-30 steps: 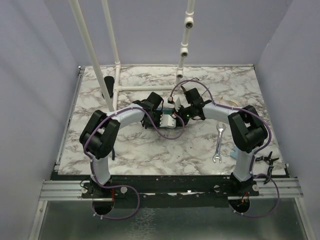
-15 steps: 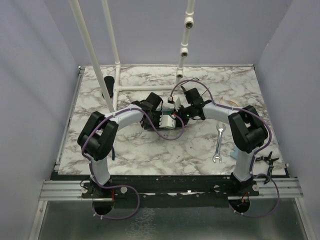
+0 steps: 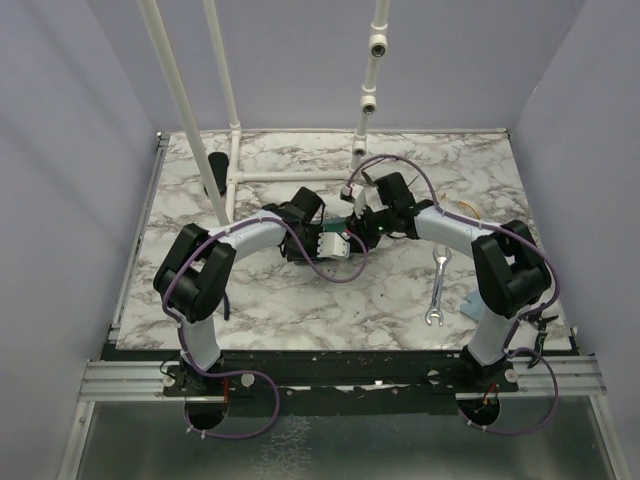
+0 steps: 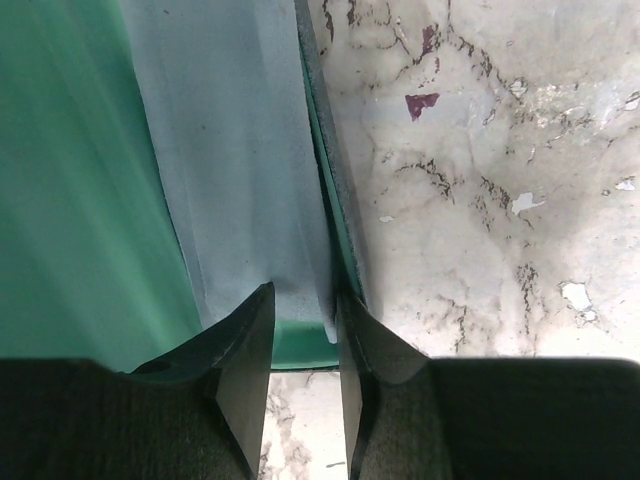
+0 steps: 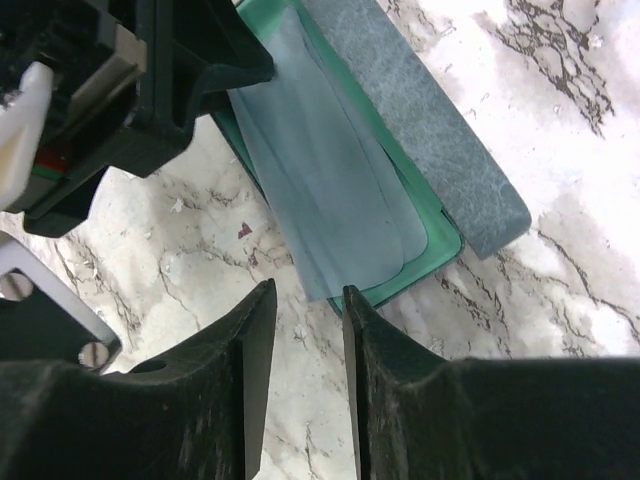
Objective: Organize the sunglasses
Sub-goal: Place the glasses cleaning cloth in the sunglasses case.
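Left gripper (image 4: 302,300), slightly spread, straddles the rim of the open blue-grey, green-lined case (image 5: 440,130); right gripper (image 5: 308,290) parted, empty (likely readying it for sunglasses).

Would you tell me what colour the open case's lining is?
The lining is green; the right wrist view shows it best.

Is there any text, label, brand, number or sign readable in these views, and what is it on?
None readable.
No print shows on the case, its cloth, the wrench or the table.
The white block on the left arm has a small red mark beside it, too blurred to read.
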Robot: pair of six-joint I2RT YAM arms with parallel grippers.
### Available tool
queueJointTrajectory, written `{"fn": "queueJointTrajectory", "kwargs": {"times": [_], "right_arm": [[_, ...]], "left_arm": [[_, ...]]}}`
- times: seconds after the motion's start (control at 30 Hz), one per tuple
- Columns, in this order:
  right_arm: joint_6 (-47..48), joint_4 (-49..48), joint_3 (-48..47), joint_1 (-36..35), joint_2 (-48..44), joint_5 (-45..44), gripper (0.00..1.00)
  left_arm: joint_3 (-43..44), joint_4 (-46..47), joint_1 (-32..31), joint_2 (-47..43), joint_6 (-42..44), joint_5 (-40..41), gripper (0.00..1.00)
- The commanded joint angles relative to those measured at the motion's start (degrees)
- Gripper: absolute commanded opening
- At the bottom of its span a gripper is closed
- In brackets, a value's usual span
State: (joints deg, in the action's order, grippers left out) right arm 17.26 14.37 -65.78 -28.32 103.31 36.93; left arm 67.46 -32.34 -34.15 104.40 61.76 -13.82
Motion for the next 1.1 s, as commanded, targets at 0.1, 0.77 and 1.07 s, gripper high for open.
{"fn": "queueJointTrajectory", "kwargs": {"times": [0.1, 0.77, 1.07], "right_arm": [[-11.61, -11.14, 5.05, 2.11, -3.49, -5.22, 0.43], [-14.99, -35.69, 6.79, 2.92, 3.35, -2.83, 0.49], [-12.62, -41.46, 12.14, 2.92, 0.93, 1.07, 0.24]], "left_arm": [[-1.41, -1.33, -0.21, -2.09, 0.56, -2.23, 0.34], [-2.51, -1.15, -0.19, -3.89, 2.10, -2.13, 0.39], [-2.47, -1.15, -0.21, -4.20, 1.82, -2.58, 0.39]]}}
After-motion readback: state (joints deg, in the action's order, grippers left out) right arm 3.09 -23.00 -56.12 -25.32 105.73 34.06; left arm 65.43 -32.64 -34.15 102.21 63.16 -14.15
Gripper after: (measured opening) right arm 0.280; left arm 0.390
